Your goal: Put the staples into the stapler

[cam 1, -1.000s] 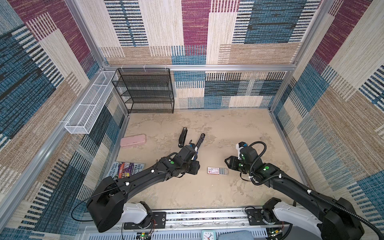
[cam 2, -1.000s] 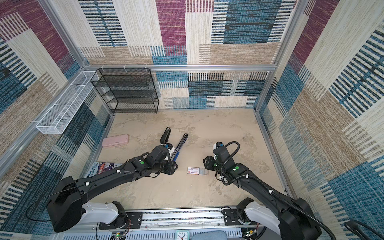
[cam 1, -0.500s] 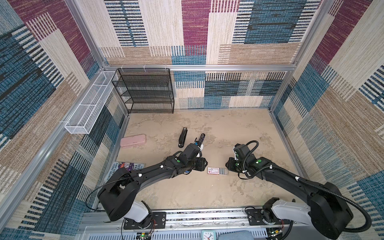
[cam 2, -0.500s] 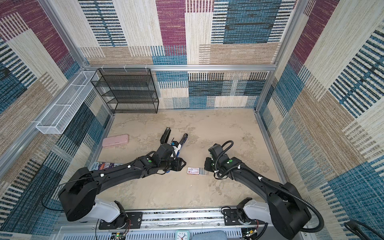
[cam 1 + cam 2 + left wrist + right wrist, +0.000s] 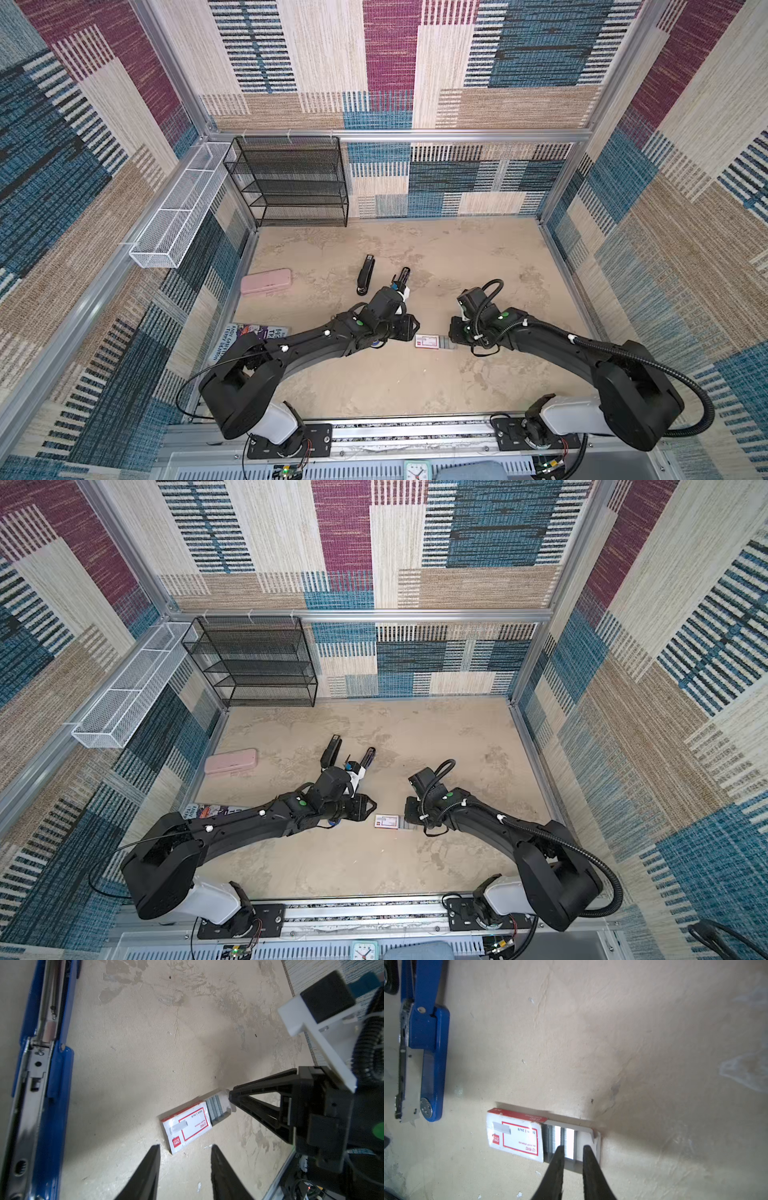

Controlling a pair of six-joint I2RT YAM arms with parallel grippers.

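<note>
staples point(image 5: 569, 1138) look light, brittle: grip strip by long sides. right tool point(image 5: 572, 1147) narrow astride it, pinch unclear; left tool point(image 5: 185, 1145) spread.

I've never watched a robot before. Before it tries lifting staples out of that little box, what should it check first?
1. Stapler lying opened flat: ok.
2. Tray slid out of the staple box, staples exposed: ok.
3. Right gripper lined up, one strip between its fingertips: ok.
4. Grip firm on that strip: cannot tell.
5. Left gripper steadying the box: not ok; its jaws stand open at the box's end, holding nothing.
</note>
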